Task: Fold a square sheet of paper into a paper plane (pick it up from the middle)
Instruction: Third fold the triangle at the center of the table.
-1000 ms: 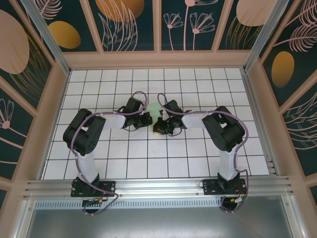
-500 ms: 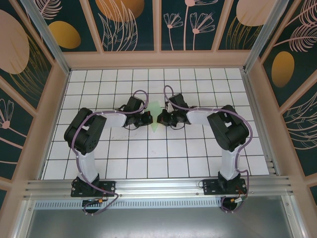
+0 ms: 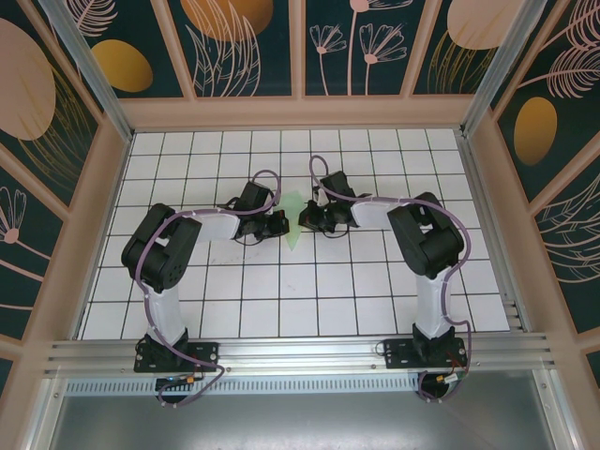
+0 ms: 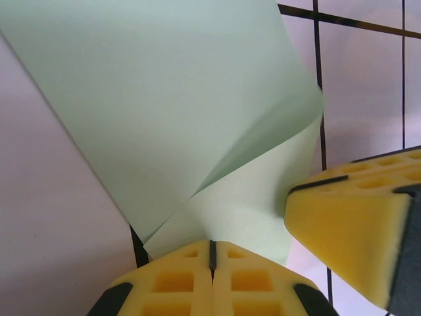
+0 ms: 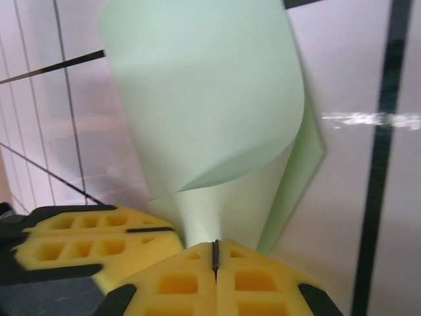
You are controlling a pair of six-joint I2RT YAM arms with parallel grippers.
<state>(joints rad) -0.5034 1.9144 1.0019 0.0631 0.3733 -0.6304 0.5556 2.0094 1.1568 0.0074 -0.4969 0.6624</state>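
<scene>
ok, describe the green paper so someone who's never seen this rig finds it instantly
Start at the white grid table, centre of the tiles. There the left gripper and right gripper come tip to tip, both shut on the sheet of paper between them. It is the only pale mint-green thing there: thin, partly folded over itself, tapering to a point toward the near edge.

Lab test cell: white grid table (image 3: 281, 309), botanical-print walls (image 3: 244, 47) (aluminium framing (image 3: 300, 354)).

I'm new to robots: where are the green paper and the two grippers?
green paper (image 4: 164, 99): left wrist view, curled upper flap.
left gripper (image 4: 212, 245): left wrist view, where yellow pads meet.
right gripper (image 5: 215, 246): right wrist view, where yellow pads meet.
</scene>
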